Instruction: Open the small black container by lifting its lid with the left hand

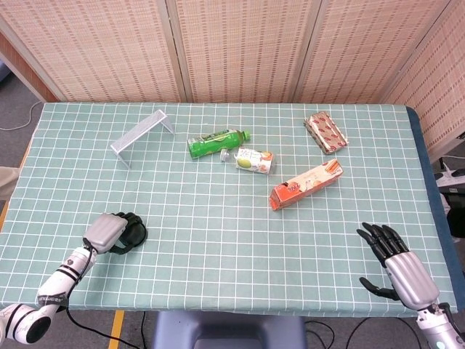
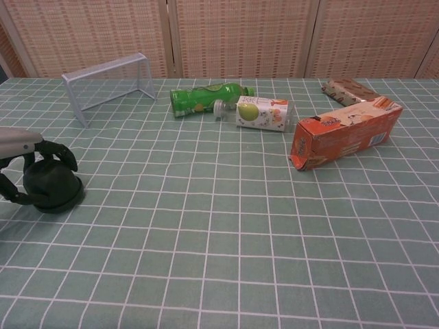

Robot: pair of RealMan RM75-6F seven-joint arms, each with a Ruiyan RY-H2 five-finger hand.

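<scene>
The small black container (image 1: pixel 136 232) (image 2: pixel 52 189) stands near the table's front left edge, a domed lid on a wider base. My left hand (image 1: pixel 109 231) (image 2: pixel 26 147) lies over it from the left, fingers curled down around the dome and thumb at its near side, gripping the lid. The lid sits on the base. My right hand (image 1: pixel 400 267) hovers open at the front right corner, fingers spread, holding nothing; the chest view does not show it.
A white wire goal (image 1: pixel 142 132) (image 2: pixel 110 79) stands at the back left. A green bottle (image 1: pixel 216 142), a small clear bottle (image 1: pixel 251 161), an orange carton (image 1: pixel 306 184) and a snack pack (image 1: pixel 325 132) lie across the middle and back right.
</scene>
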